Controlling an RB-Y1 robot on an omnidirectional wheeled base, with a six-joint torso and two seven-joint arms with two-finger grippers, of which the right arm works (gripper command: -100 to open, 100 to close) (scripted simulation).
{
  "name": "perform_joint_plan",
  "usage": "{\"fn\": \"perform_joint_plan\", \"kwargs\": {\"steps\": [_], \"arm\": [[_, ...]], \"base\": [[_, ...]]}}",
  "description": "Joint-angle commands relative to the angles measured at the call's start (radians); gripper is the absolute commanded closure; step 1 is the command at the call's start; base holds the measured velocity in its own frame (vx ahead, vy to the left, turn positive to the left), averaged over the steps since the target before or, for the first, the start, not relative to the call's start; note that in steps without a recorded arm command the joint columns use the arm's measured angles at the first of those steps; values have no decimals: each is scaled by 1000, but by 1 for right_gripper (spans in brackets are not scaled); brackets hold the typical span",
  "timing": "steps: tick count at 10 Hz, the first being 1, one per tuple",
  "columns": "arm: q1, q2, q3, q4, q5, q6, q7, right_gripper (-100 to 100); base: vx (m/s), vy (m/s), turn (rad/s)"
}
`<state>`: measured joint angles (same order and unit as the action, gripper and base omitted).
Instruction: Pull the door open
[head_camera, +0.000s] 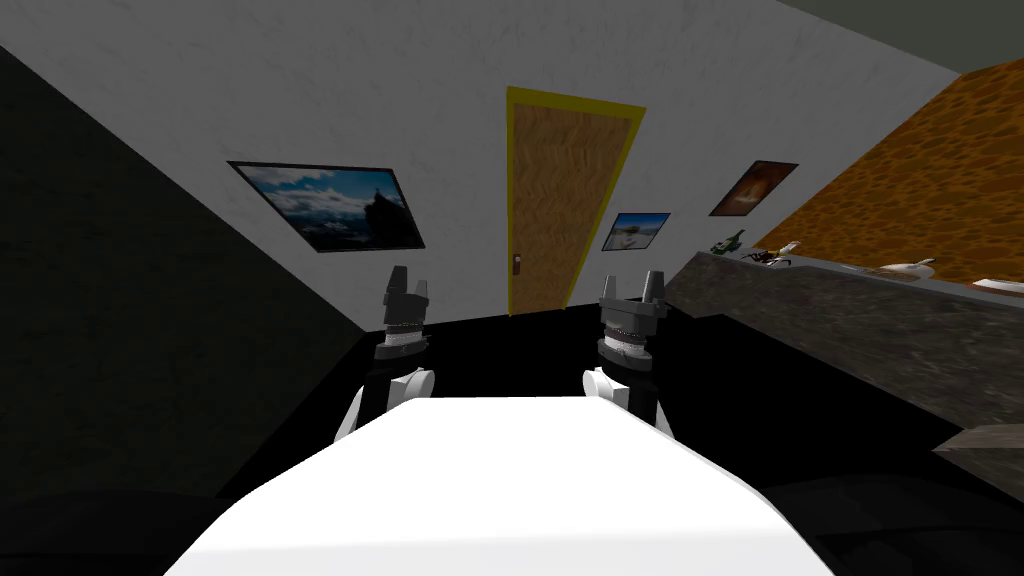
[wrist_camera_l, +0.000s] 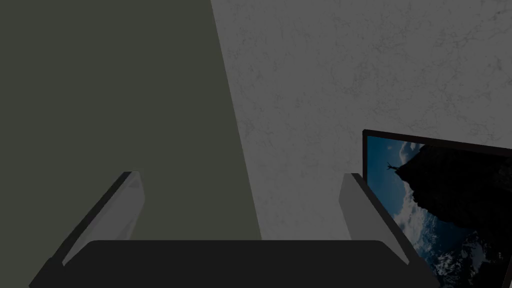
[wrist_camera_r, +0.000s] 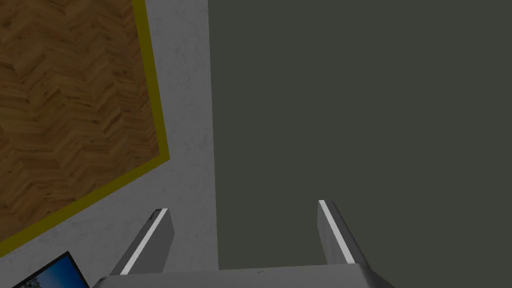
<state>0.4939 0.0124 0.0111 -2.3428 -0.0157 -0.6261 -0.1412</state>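
Door ahead, shut, needing a square approach toward what seems its handle; left gripper and right gripper both gaping, holding nothing.

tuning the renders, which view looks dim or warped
Head view: the wide lens splays the walls and slants the door. Left wrist view: dim overall, the mountain picture darkened. Right wrist view: dim too, the door's wood darkened.

Wrist views are dim, the head view brighter, its white wall splaying toward corners.
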Motion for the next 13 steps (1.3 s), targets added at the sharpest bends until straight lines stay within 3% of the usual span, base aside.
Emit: {"fn": "perform_joint_plan", "kwargs": {"steps": [1,6,13], "arm": [[-19,-14,17,29,-15,3,-30,-100],[-84,-55,73,127,-67,14,-132,-100],[-159,-97,138,242,-128,27,-251,-100]], "base": [[165,13,-40],[112,24,-47],[90,24,-38]]}}
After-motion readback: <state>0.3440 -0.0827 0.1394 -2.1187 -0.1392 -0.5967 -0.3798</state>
